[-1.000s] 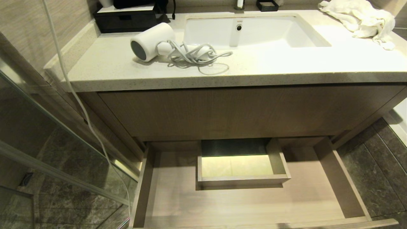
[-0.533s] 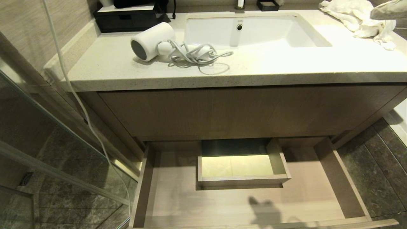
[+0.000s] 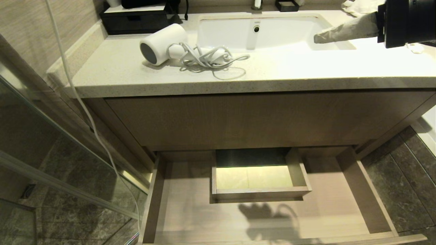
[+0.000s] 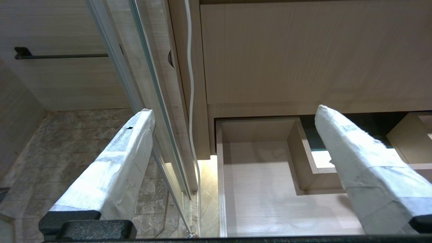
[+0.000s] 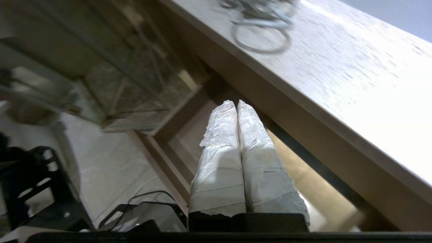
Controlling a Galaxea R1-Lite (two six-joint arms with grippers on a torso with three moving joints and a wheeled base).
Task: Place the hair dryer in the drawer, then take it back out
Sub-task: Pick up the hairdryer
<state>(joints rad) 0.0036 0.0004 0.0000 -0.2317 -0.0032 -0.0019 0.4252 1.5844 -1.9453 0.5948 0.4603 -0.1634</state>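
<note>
Right gripper (image 3: 318,36): newly arrived over sink, far right, pressed closed, empty; I must reach left to hair dryer (image 3: 163,44).

**Cut off and blurred**

The towel (image 3: 361,6) at the counter's (image 3: 306,68) back right corner is mostly hidden behind the right gripper (image 3: 316,37). The drawer's (image 3: 259,221) front edge runs off frame. The cord (image 5: 260,33) is blurred in the right wrist view.

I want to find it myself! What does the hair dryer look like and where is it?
Look at the pale countertop, just left of the white sink. The hair dryer lies there on its side: short, fat and white, with a dark round mouth and a cord wound about its handle, unlike the black box behind it.
</note>
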